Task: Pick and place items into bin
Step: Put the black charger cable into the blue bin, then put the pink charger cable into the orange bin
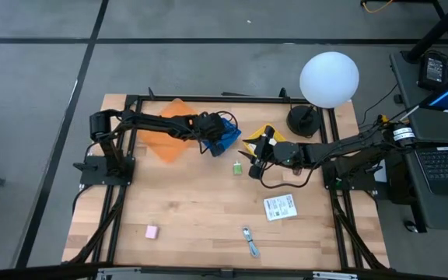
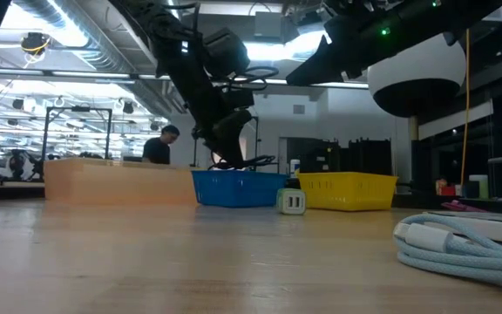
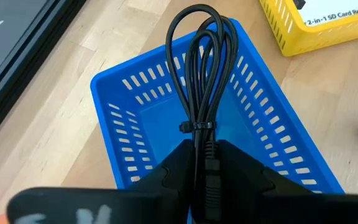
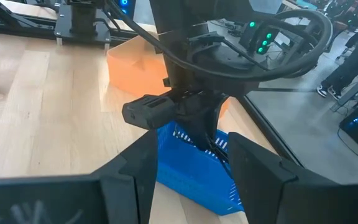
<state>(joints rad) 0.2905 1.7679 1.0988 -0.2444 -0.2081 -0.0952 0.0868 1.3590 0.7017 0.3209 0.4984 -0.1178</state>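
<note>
While the left hand (image 3: pixel 205 163) holds the black coiled cable (image 3: pixel 202 68) clamped above the blue bin (image 3: pixel 151 118), the right hand (image 1: pixel 257 148) waits apart nearby; pink block (image 1: pixel 152 231), white printed packet (image 1: pixel 280 207) and light-blue coiled cable remain on the tabletop (image 1: pixel 193 202).

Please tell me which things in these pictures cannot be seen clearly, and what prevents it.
- Blue basket, high view: the left arm covers most of it.
- Black coiled cable, left wrist view: its lower end is hidden between the left tool fingers.
- Yellow basket, left wrist view: cut off by the edge.
- Small green piece, high view: too small to identify.
</note>
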